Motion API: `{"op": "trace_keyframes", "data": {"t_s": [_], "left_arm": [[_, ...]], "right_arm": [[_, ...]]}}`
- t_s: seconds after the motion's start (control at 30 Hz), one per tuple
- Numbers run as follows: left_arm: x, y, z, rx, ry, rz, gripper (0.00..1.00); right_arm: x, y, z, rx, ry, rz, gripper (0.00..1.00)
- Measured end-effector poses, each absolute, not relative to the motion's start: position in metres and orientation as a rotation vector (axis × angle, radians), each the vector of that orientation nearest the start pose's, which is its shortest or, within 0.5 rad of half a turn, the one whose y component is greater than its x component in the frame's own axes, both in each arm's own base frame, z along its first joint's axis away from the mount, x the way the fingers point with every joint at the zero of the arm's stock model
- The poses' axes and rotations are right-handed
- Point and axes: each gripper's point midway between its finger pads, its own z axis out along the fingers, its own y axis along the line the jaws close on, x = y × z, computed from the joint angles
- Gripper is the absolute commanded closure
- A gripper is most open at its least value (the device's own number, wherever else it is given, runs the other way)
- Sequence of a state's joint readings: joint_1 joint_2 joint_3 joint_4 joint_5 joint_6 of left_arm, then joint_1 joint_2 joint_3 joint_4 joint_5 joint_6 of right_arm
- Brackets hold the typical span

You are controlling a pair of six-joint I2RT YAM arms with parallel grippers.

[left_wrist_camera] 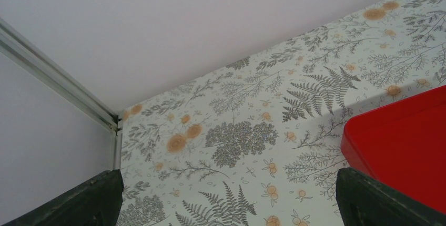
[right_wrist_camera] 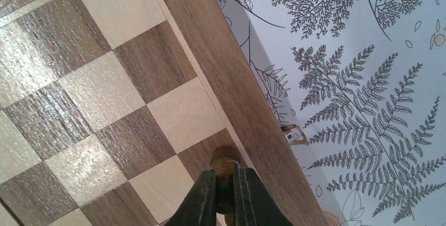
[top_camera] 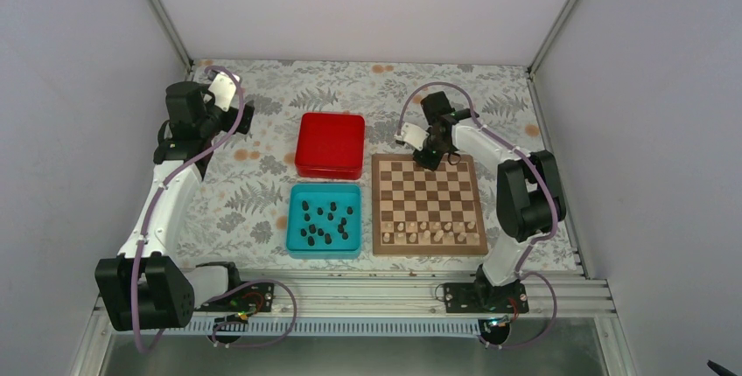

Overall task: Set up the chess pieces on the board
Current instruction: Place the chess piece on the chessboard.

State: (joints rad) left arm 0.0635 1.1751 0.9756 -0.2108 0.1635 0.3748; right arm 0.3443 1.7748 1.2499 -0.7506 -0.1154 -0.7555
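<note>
Right hand (right_wrist_camera: 224, 177) pinches a piece (right_wrist_camera: 223, 157) — dark, seemingly — at board (right_wrist_camera: 100, 94) edge; left hand (left_wrist_camera: 229, 177) wide.

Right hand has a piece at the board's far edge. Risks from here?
1. The dark piece in the right hand hangs beside the border of the board. Released off-centre, it may land on the border, not a square.
2. The piece is tiny and pinched between narrow fingertips, so it could tip on release.

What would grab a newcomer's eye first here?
The bright red box in the middle, with a teal tray of dark chess pieces just nearer the arms. Right of them lies the chessboard, where the right gripper pinches a small piece at its far edge.
</note>
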Motion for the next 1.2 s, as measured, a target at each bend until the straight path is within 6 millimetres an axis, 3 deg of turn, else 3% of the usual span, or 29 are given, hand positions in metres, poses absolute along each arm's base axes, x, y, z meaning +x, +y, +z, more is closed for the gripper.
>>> {"op": "trace_keyframes", "data": {"t_s": [1.0, 1.2], "left_arm": [[0.3946, -0.0035, 0.2702, 0.413, 1.934, 0.121, 0.00], [0.3946, -0.0034, 0.2702, 0.412, 1.934, 0.121, 0.00]], "right_arm": [[0.3528, 0.1528, 0.0669, -1.508, 2.398, 0.121, 0.96], [0.3527, 0.1526, 0.0668, -1.510, 2.398, 0.119, 0.83]]}}
